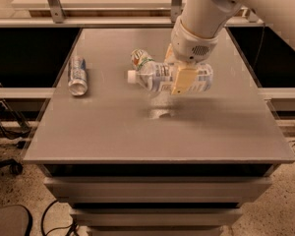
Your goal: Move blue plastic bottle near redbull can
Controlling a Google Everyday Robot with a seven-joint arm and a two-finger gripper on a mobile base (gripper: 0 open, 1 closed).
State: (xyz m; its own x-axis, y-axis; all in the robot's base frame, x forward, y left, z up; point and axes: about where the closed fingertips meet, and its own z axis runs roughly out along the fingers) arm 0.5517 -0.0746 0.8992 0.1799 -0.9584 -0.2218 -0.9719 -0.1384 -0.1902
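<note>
Blue plastic bottle (156, 76) hangs sideways in the downward-pointing gripper (177, 71) over the table (113, 136).

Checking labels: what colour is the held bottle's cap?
White cap, camera view; the gripper holds the blue plastic bottle above the table.

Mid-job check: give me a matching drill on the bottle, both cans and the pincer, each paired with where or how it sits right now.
Things:
1. blue plastic bottle
2. redbull can
3. white-and-green can
4. pincer

States:
A. lying on its side near the left edge of the table, as the picture shows it
B. clamped shut around the bottle's middle
C. held sideways, white cap pointing to the picture's left
D. lying on the table just behind the bottle's cap end

Pairs: 1-C, 2-A, 3-D, 4-B
</note>
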